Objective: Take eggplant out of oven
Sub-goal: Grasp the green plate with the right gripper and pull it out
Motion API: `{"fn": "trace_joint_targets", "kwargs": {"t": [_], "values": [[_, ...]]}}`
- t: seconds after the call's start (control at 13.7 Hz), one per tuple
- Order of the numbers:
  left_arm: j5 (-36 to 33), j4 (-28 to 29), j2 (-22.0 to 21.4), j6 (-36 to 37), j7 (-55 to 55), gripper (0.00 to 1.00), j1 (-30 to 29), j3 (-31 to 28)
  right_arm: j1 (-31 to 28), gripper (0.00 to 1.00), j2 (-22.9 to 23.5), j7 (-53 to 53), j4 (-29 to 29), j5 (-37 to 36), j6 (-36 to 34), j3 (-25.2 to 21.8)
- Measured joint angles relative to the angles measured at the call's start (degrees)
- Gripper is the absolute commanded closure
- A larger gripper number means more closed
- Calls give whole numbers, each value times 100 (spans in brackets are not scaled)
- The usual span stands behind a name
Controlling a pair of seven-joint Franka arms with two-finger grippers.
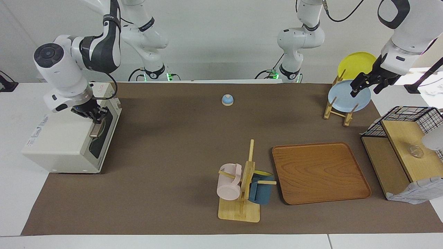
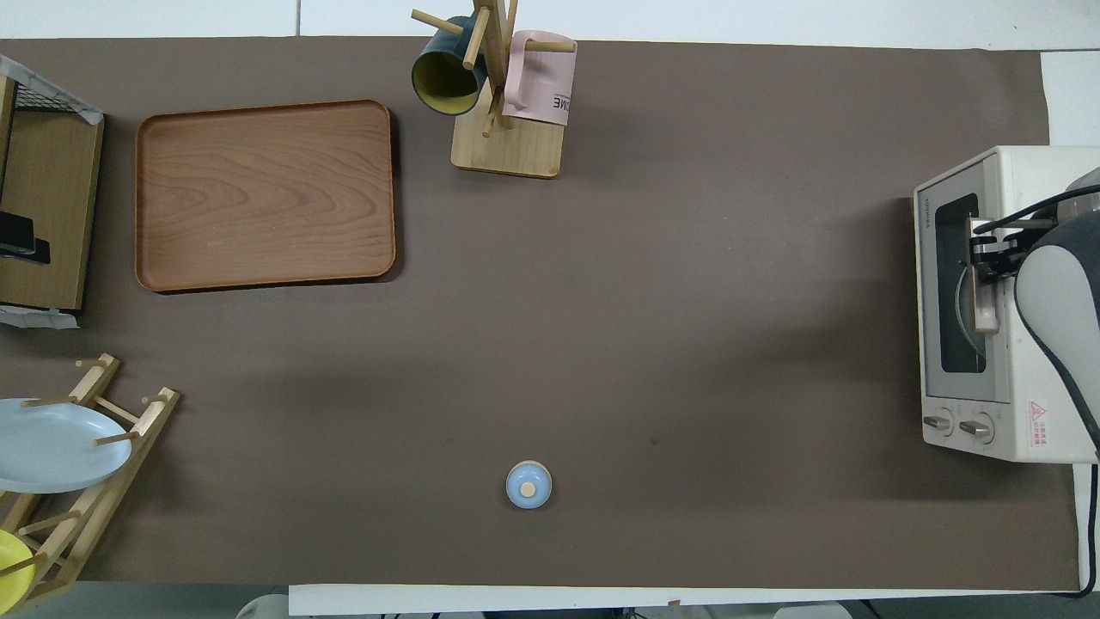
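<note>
— Facing view: what grips the oven (image 1: 65,145)?
— Right gripper (image 1: 96,117), jaws closed on the handle (image 1: 95,130); door shut.
— Left gripper (image 1: 367,86)?
— Over the plate rack (image 1: 337,110), jaws apart, waiting.
— Eggplant?
— Can't tell; unseen.

Legible markings. The oven (image 2: 1005,301) carries a small dark brand word running along the top corner of its front frame, beside the glass door; it appears to read "TOSHIBA", though the letters are very small. A red triangular warning sign (image 2: 1038,411) with fine, unreadable print below it sits on the oven's top, near the two control knobs. In the facing view, grey lettering (image 1: 38,128) lies across the oven's top panel, too foreshortened to read, and a small red-printed label (image 1: 100,87) is equally illegible. The pink mug (image 2: 541,82) on the wooden mug tree shows dark capitals ending in "ME" above thin underlines.
</note>
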State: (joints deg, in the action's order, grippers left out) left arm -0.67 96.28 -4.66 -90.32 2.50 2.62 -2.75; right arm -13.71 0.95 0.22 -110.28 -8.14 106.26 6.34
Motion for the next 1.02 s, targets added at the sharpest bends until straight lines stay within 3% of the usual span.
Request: {"fn": "trace_joint_targets", "kwargs": {"t": [0.22, 0.36, 0.58, 0.8, 1.02], "values": [[0, 0, 0, 0, 0, 0, 0, 0, 272, 100, -18, 257, -154, 22, 215, 20], [0, 0, 0, 0, 0, 0, 0, 0, 673, 100, 174, 625, -321, 113, 723, 63], [0, 0, 0, 0, 0, 0, 0, 0, 1182, 100, 1200, 1172, -434, 93, 1956, 72], [0, 0, 0, 0, 0, 0, 0, 0, 1181, 99, 1817, 1184, -262, 75, 2225, 67], [0, 0, 0, 0, 0, 0, 0, 0, 1297, 46, 1770, 1456, 216, 85, 1741, 160]]}}
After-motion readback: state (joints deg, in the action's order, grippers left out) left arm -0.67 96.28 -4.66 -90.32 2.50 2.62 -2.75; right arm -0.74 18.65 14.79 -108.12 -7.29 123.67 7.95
